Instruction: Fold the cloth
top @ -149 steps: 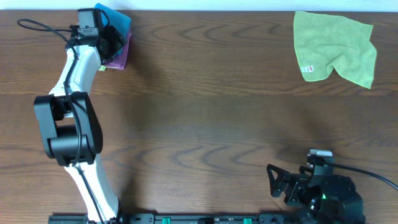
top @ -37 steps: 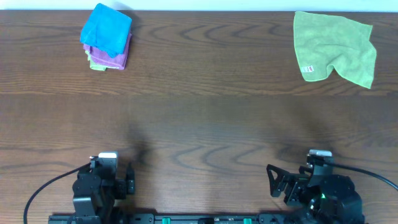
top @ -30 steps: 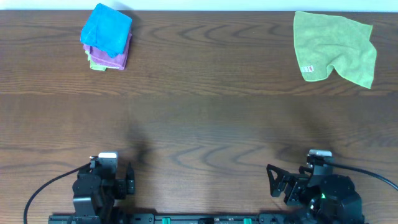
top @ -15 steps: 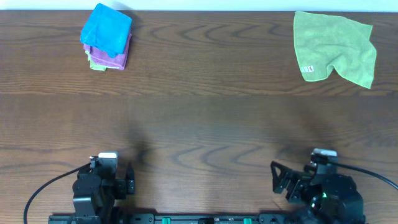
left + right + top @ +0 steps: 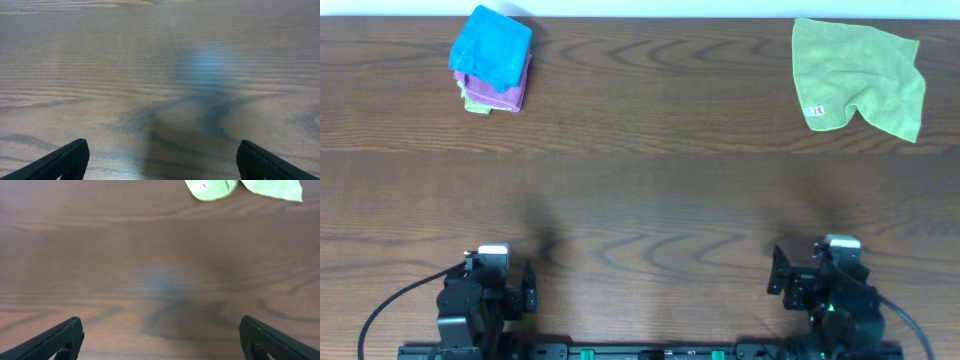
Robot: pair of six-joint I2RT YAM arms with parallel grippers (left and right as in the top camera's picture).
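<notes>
The sky-blue cloth (image 5: pixel 492 47) lies folded on top of a purple folded cloth (image 5: pixel 513 92) at the far left of the table. My left gripper (image 5: pixel 525 290) rests at the near left edge, far from it; in the left wrist view the fingers (image 5: pixel 160 160) are wide apart over bare wood. My right gripper (image 5: pixel 778 282) is moving at the near right edge; in the right wrist view the fingers (image 5: pixel 160 337) are wide apart and empty.
A yellow-green cloth (image 5: pixel 860 75) with a small white tag lies spread and rumpled at the far right; its edge shows at the top of the right wrist view (image 5: pixel 240 187). A pale green layer (image 5: pixel 475 102) peeks out under the purple cloth. The table (image 5: pixel 640 200) is dark wood.
Five seconds ago the left arm reached over the blue cloth on the stack; it has since pulled back to the near edge. In the last half second the right gripper turned and drew in slightly.
</notes>
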